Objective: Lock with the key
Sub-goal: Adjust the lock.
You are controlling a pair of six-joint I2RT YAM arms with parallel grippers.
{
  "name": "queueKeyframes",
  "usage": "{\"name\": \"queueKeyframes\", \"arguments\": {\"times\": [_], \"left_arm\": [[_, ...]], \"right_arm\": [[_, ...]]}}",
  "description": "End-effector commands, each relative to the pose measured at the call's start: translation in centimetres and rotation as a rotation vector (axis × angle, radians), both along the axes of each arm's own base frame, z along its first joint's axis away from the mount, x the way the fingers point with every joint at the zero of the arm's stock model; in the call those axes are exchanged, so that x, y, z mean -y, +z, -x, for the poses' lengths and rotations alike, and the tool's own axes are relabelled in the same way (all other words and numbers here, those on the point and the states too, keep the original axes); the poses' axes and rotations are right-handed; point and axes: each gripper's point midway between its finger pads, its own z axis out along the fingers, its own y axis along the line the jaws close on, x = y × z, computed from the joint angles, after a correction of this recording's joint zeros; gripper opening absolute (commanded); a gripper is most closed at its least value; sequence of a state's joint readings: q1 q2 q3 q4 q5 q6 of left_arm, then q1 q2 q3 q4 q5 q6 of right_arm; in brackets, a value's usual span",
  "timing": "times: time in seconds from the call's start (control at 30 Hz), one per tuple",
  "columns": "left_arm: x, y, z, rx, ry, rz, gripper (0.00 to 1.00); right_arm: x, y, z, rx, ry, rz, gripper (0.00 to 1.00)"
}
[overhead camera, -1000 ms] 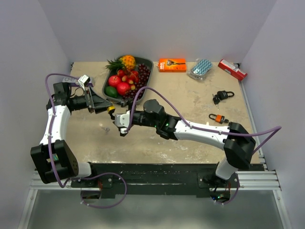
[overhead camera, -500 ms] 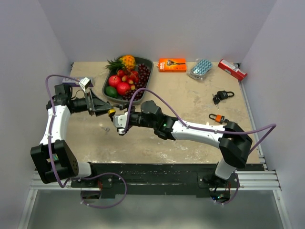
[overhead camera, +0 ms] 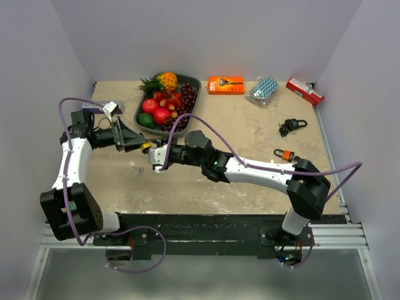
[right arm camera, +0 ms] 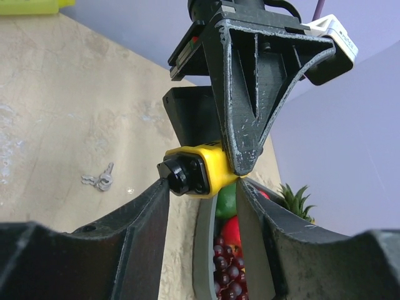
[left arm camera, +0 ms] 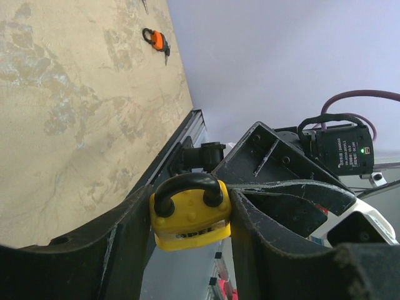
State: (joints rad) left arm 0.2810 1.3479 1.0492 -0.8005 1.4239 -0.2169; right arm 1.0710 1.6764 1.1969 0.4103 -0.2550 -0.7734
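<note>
The left tool (overhead camera: 140, 145) pinches the yellow padlock (left arm camera: 189, 215) by its body, shackle closed, lifted clear of the counter (overhead camera: 250, 131); the right tool (right arm camera: 201, 187) faces it with fingers spread, the padlock's black round end just at the gap between their tips; a small bunch of keys (right arm camera: 100, 181) lies on the counter below, near the right tool; the fruit tray (overhead camera: 195, 82) sits close behind both tools; bare counter stretches rightward to an orange padlock (overhead camera: 285, 154) and a black padlock (overhead camera: 292, 125) near the right edge.
</note>
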Motion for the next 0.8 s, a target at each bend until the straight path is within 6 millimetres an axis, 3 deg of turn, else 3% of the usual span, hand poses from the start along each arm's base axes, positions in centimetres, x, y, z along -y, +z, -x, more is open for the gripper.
{"name": "queueKeyframes", "arguments": {"times": [0.0, 0.27, 0.6, 0.77], "left_arm": [[0.6, 2.1, 0.9, 0.034, -0.052, 0.075, 0.0], [0.6, 2.0, 0.9, 0.027, -0.048, 0.069, 0.0], [1.0, 1.6, 1.5, 0.015, -0.055, 0.064, 0.0], [1.1, 1.3, 1.6, 0.007, -0.049, 0.053, 0.0]], "right_arm": [[-0.5, 4.6, -0.1, 0.026, 0.008, -0.108, 0.47], [-1.2, 4.4, -0.2, -0.061, 0.007, -0.116, 0.47], [-1.9, 4.4, -2.6, -0.13, -0.111, -0.171, 0.4], [-2.2, 4.5, -2.1, -0.168, -0.077, -0.178, 0.38]]}}
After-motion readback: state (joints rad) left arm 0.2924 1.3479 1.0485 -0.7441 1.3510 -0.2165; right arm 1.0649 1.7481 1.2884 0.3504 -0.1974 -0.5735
